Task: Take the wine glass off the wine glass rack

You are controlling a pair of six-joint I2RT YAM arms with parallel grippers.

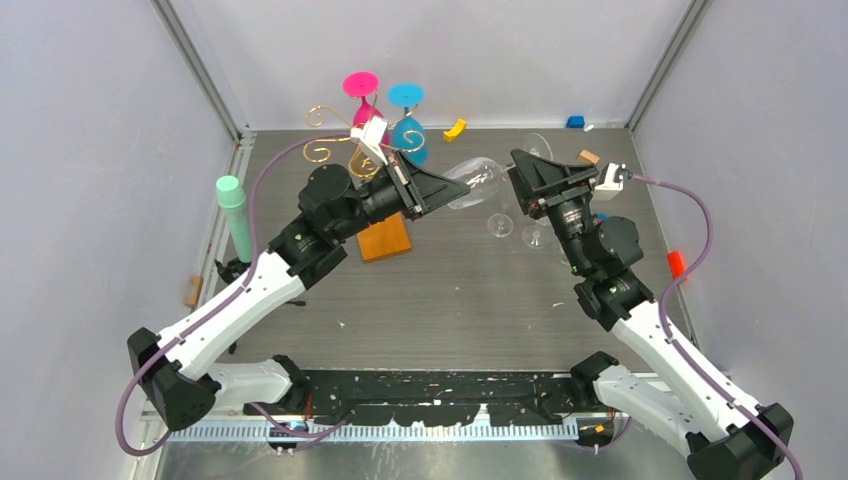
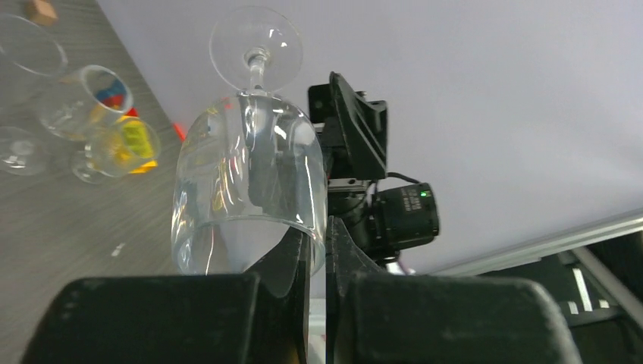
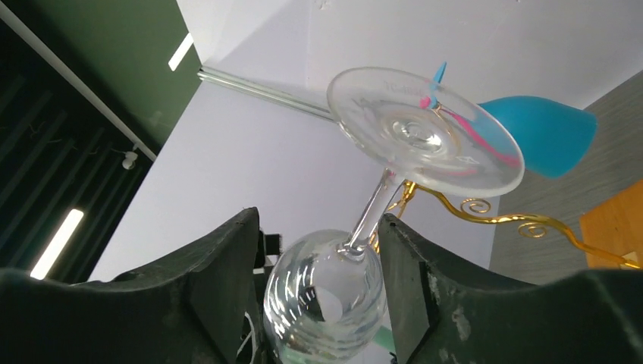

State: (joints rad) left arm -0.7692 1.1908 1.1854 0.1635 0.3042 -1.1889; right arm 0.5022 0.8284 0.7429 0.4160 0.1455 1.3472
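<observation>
A clear wine glass [image 1: 476, 180] hangs on its side in the air between my two grippers, clear of the rack. My left gripper [image 1: 438, 190] is shut on its rim, one finger inside the bowl and one outside, as the left wrist view shows [image 2: 326, 246] with the glass [image 2: 250, 174] pointing away. My right gripper [image 1: 518, 172] is open, its fingers either side of the stem and bowl [image 3: 327, 299]; in the right wrist view it [image 3: 320, 265] straddles the glass. The gold wire rack [image 1: 330, 132] on its orange base [image 1: 385, 238] stands behind the left arm, holding a pink glass [image 1: 360, 86] and a blue glass [image 1: 408, 128].
Three clear glasses [image 1: 500, 225] [image 1: 536, 236] stand on the table below the right gripper. A mint-green bottle [image 1: 235, 215] stands at the left. Small blocks lie at the back: yellow [image 1: 455, 128], blue [image 1: 575, 122], wooden [image 1: 588, 155]; a red one [image 1: 677, 262] lies right.
</observation>
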